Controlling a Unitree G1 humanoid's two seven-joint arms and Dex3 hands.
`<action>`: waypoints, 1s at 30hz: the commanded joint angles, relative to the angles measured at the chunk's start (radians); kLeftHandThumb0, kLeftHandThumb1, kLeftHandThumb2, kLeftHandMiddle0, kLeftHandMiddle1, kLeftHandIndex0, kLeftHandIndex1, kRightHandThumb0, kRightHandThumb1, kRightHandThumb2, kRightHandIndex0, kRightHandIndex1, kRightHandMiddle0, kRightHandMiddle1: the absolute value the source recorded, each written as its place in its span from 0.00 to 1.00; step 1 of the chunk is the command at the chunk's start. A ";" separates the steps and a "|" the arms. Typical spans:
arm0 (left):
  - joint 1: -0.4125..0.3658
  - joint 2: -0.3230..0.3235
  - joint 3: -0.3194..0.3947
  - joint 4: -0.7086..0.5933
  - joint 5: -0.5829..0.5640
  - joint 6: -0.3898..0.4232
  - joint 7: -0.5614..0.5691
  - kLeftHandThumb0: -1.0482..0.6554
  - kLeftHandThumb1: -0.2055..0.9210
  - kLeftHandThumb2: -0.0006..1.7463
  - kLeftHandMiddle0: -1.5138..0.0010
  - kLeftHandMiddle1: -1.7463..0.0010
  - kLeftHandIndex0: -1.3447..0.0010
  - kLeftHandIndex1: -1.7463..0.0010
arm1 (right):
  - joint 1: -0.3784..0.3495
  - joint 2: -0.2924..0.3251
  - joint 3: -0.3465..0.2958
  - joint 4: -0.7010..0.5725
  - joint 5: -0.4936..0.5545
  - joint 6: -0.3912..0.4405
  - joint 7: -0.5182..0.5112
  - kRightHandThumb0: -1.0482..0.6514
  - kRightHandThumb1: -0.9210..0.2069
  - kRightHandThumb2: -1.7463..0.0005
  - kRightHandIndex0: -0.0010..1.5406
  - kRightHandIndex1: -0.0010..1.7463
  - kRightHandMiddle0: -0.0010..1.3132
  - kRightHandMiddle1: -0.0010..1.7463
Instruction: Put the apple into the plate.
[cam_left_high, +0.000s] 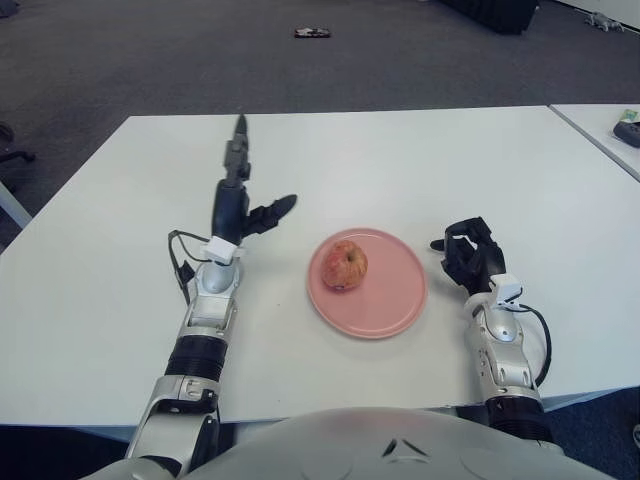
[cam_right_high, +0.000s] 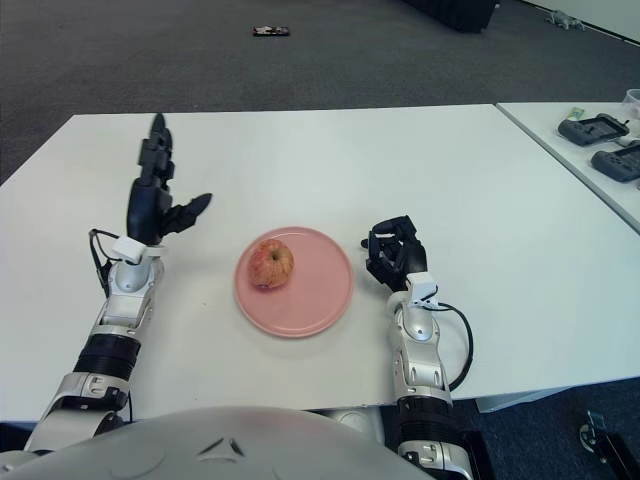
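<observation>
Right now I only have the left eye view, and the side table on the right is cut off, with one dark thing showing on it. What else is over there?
Observer: The right eye view shows more of the side table. It holds two dark devices, one nearer than the other.
Operator: Good. The apple sits on the plate, the left hand is raised and open to the plate's left, and the right hand is curled to its right. Is there anything beyond the devices?
Observer: Yes, a pale cup-like item stands at the picture's right edge. It is cut off, so I cannot tell more.
</observation>
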 joint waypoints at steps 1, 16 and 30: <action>0.013 -0.048 0.044 -0.004 -0.041 0.034 0.050 0.04 1.00 0.17 1.00 1.00 1.00 1.00 | -0.013 0.007 0.000 0.000 0.008 -0.005 0.001 0.40 0.11 0.59 0.32 0.71 0.20 1.00; 0.054 -0.092 0.132 0.173 -0.009 0.008 0.140 0.31 0.94 0.42 0.77 0.12 0.86 0.05 | -0.020 0.017 -0.008 0.022 0.007 -0.039 -0.009 0.40 0.15 0.56 0.33 0.71 0.22 1.00; 0.033 -0.069 0.116 0.254 0.055 -0.006 0.156 0.39 0.83 0.45 0.61 0.00 0.77 0.00 | -0.023 0.022 -0.007 0.024 0.015 -0.041 -0.008 0.40 0.15 0.56 0.32 0.71 0.22 1.00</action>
